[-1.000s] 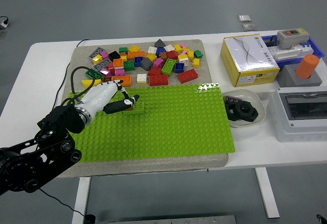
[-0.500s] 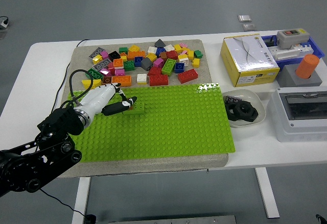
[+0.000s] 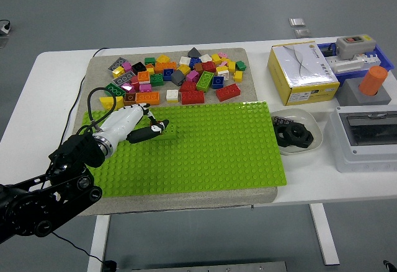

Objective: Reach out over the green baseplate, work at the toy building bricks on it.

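Observation:
The green baseplate (image 3: 217,148) lies on a grey mat at the table's front. My left hand (image 3: 155,128), white with black fingers, reaches in from the lower left over the plate's left part. Its fingers are closed on a small brown brick (image 3: 169,131) that sits on the plate's studs. Behind the plate is a pile of loose bricks (image 3: 180,77) in several colours, with a red brick (image 3: 192,97) nearest the plate's back edge. My right arm does not show.
At the right stand a yellow and white box (image 3: 303,72), a white dish with black parts (image 3: 295,134), a grey electrical box (image 3: 366,139), an orange cylinder (image 3: 372,80) and a blue tray (image 3: 353,58). A black cable (image 3: 92,101) loops by my wrist.
My left forearm has sunk a little toward the lower right. The hand stays closed on the brown brick, which keeps about the same place on the plate.

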Motion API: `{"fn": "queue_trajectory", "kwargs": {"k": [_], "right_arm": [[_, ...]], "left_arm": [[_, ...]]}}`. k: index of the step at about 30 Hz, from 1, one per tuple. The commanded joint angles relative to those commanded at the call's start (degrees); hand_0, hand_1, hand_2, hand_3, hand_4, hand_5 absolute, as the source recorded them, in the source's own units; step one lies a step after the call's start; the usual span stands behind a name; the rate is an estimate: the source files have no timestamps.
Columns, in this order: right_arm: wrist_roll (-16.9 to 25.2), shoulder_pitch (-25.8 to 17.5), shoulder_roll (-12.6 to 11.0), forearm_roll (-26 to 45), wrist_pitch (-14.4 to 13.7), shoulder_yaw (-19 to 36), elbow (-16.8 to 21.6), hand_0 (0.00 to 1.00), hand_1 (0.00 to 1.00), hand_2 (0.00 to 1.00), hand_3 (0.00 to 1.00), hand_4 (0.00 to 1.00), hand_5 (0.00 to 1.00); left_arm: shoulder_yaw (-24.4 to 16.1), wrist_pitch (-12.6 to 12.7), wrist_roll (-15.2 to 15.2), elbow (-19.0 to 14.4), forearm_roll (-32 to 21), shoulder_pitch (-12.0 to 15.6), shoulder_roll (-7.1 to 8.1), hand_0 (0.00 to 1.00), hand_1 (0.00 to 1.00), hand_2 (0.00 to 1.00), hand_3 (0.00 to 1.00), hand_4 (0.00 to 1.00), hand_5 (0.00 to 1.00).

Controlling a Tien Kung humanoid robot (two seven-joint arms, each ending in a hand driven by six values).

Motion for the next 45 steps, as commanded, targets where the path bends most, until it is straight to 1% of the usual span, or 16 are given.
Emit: {"fn": "queue_trajectory", "kwargs": {"k": [11,20,21,22,27,28,32,33,34,36,38,39,40,41,43,45], "right_arm": [[0.1,0.0,0.1,0.3,0.0,-0.2,0.0,0.679,0.666,0.691,0.771,0.896,0.961],[-0.1,-0.1,0.1,-0.2,-0.1,0.0,0.1,0.679,0.666,0.691,0.771,0.896,0.960],[-0.1,-0.1,0.1,-0.3,-0.1,0.1,0.1,0.679,0.666,0.691,0.771,0.896,0.960],[-0.2,-0.1,0.1,-0.4,-0.1,0.2,0.1,0.679,0.666,0.693,0.771,0.896,0.960],[-0.6,-0.1,0.2,-1.1,-0.2,0.7,0.1,0.679,0.666,0.693,0.771,0.896,0.960],[-0.7,-0.1,0.3,-1.3,-0.2,0.9,0.1,0.679,0.666,0.695,0.771,0.896,0.960],[-0.9,-0.2,0.3,-1.7,-0.3,1.2,0.1,0.679,0.666,0.695,0.771,0.896,0.960],[-0.9,-0.2,0.3,-1.7,-0.3,1.2,0.1,0.679,0.666,0.695,0.771,0.896,0.960],[-1.0,-0.3,0.3,-1.8,-0.3,1.3,0.1,0.679,0.666,0.694,0.771,0.895,0.961],[-1.1,-0.3,0.4,-2.1,-0.3,1.4,0.1,0.679,0.666,0.694,0.771,0.895,0.961],[-1.2,-0.3,0.4,-2.4,-0.3,1.6,0.1,0.679,0.666,0.694,0.771,0.895,0.961],[-1.3,-0.4,0.5,-2.6,-0.3,1.7,0.1,0.679,0.666,0.694,0.771,0.895,0.961],[-1.3,-0.4,0.5,-2.7,-0.4,1.8,0.1,0.679,0.666,0.703,0.772,0.892,0.960],[-1.3,-0.4,0.6,-2.7,-0.4,1.8,0.1,0.679,0.666,0.703,0.772,0.892,0.960],[-1.3,-0.5,0.8,-2.6,-0.5,1.8,0.1,0.679,0.666,0.703,0.772,0.892,0.960],[-1.3,-0.6,1.0,-2.4,-0.4,1.7,0.2,0.679,0.666,0.703,0.772,0.892,0.960]], "left_arm": [[-0.3,0.3,0.3,1.3,0.3,0.6,-0.71,0.998,0.995,0.963,0.588,0.681,0.993],[-1.1,0.7,-0.3,1.7,0.2,1.1,-0.75,0.998,0.995,0.962,0.586,0.678,0.980],[-1.4,0.8,-0.4,1.5,0.1,1.2,-0.63,0.998,0.991,0.956,0.584,0.690,0.947],[-1.6,0.8,-0.4,1.4,0.0,1.2,-0.53,0.998,0.991,0.956,0.584,0.690,0.947],[-3.2,-0.1,0.0,-0.7,0.2,1.6,0.45,0.998,0.991,0.956,0.584,0.690,0.947],[-3.7,-0.3,0.2,-1.7,0.1,1.8,0.89,0.998,0.987,0.943,0.577,0.804,0.866],[-4.8,-0.8,0.7,-4.4,-0.4,2.1,2.20,0.998,0.987,0.943,0.577,0.804,0.866],[-4.9,-0.8,0.8,-4.7,-0.4,2.1,2.32,0.998,0.987,0.943,0.577,0.804,0.866],[-5.3,-0.8,0.8,-5.3,-0.4,2.2,2.59,0.998,0.985,0.940,0.590,0.831,0.759],[-6.3,-0.8,1.0,-6.6,-0.4,2.5,3.11,0.998,0.985,0.940,0.590,0.831,0.759],[-8.2,-0.5,0.6,-8.4,-0.3,3.2,3.84,0.998,0.985,0.940,0.590,0.831,0.759],[-9.4,-0.1,-0.1,-9.3,-0.5,3.9,4.31,0.998,0.985,0.940,0.590,0.831,0.759],[-10.5,0.3,-1.1,-10.1,-1.1,4.6,4.75,0.971,0.919,0.878,0.649,0.826,0.643],[-12.0,1.0,-2.6,-10.9,-2.3,5.8,5.37,0.971,0.919,0.878,0.649,0.826,0.643],[-14.1,1.9,-4.9,-11.5,-4.2,7.6,6.14,0.971,0.919,0.878,0.649,0.826,0.643],[-17.1,2.7,-8.3,-12.2,-6.6,10.1,7.30,0.971,0.919,0.878,0.649,0.826,0.643]]}}
